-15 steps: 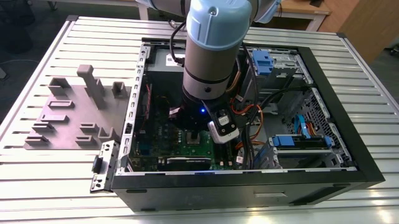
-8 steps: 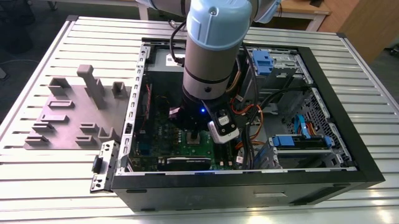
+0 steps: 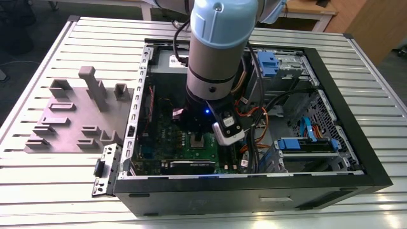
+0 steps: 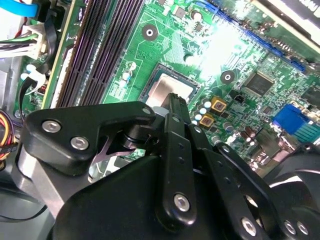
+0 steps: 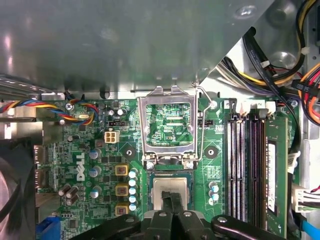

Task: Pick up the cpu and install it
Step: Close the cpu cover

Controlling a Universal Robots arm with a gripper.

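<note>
The cpu (image 5: pixel 171 185) lies flat in the socket on the motherboard (image 5: pixel 60 150) inside the computer case (image 3: pixel 356 157), the hinged metal frame (image 5: pixel 167 125) standing open just beside it. The claw (image 5: pixel 171 197) hangs over the chip's middle with its fingers drawn narrow together, gripping nothing

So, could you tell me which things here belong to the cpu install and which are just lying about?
For the job: cpu, open socket frame, motherboard, gripper.

Just about: memory slots, coloured cables, grey fixture.
</note>
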